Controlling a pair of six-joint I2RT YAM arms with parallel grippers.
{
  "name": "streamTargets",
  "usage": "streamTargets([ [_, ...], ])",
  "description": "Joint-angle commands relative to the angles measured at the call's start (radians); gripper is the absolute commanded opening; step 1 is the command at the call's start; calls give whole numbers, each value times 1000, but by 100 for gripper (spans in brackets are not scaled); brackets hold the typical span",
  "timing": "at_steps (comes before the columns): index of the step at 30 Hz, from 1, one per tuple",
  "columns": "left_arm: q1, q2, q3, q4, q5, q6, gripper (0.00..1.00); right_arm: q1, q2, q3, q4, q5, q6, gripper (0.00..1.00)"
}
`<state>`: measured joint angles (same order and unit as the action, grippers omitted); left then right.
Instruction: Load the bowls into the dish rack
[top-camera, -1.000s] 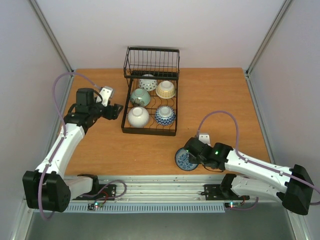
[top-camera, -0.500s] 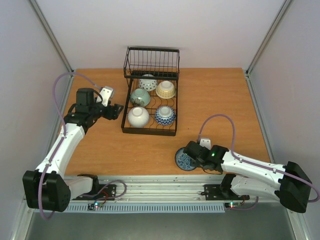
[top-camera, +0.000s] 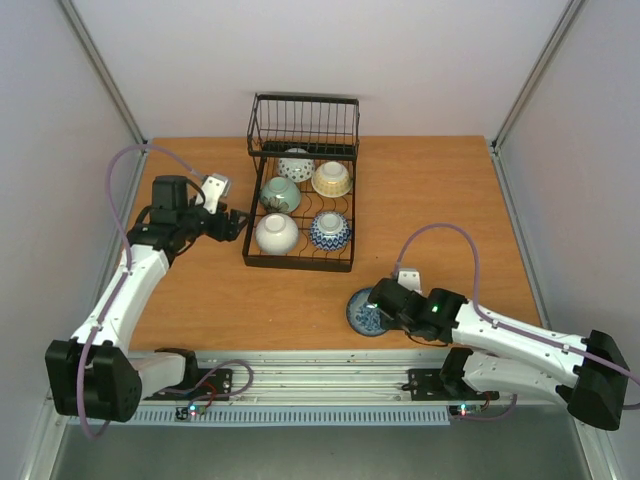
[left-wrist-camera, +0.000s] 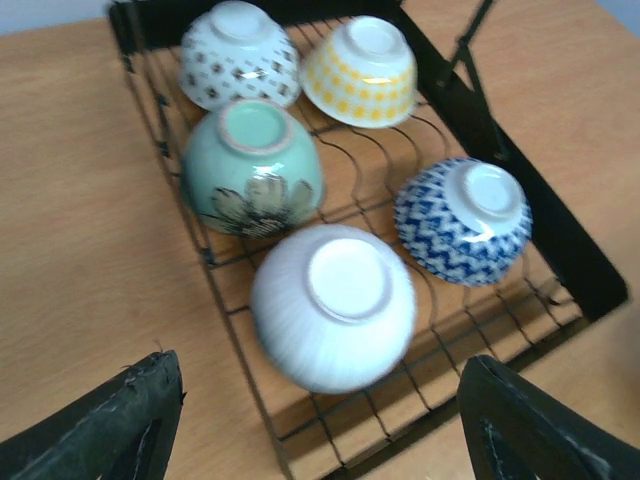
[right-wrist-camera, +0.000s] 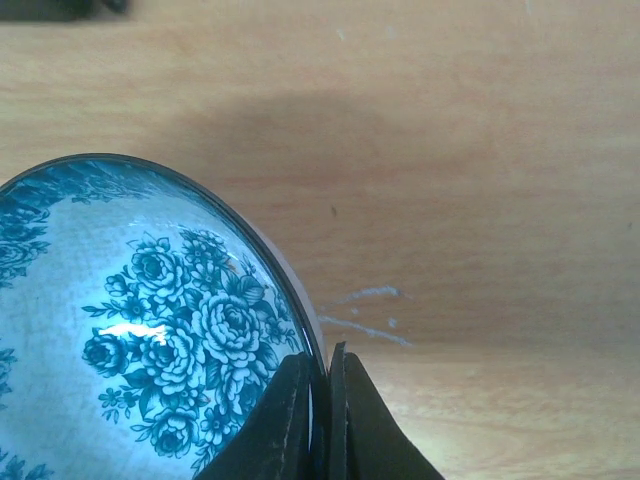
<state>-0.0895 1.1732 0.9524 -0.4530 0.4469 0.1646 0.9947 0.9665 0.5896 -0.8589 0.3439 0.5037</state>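
Near the front edge of the table (top-camera: 440, 220), the blue-flowered bowl (right-wrist-camera: 150, 330) sits mouth-up, its rim pinched by the closed right gripper (right-wrist-camera: 322, 375). Glossy glaze and a narrow bite could let it swing or slip when lifted. Five other bowls (left-wrist-camera: 333, 305) lie upturned in the dish rack (top-camera: 300, 263), the left gripper (top-camera: 232, 222) open beside it.

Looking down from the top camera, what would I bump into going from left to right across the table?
The left gripper → plain white bowl → blue zigzag bowl → flowery blue bowl, its rim pinched by the right gripper.
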Motion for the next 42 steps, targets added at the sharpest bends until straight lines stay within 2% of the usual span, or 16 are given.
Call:
streamTargets([
  [1,-3,67,92,-126,220,50,76,9,-14,151,29,80,-134,1],
  [5,-41,162,153,-272,357,141,73,9,72,253,99,84,-237,1],
  [11,-158,181,162,-371,333,249,72,8,248,380,197,81,-331,1],
  [22,-207,179,157,-397,339,289,72,9,485,608,277,22,-443,1],
  [30,-216,198,152,-383,310,283,72,12,534,694,311,-25,-480,1],
  [34,-221,211,152,-380,307,282,68,17,535,701,334,-32,-488,1],
  [36,-224,219,155,-382,303,282,59,18,538,709,337,-34,-487,1],
  [37,-224,222,156,-383,302,283,50,19,540,712,338,-34,-488,1],
  [39,-225,229,159,-383,297,282,26,19,541,714,341,-36,-487,1],
  [42,-226,235,160,-378,289,277,2,19,543,711,347,-42,-524,1],
])
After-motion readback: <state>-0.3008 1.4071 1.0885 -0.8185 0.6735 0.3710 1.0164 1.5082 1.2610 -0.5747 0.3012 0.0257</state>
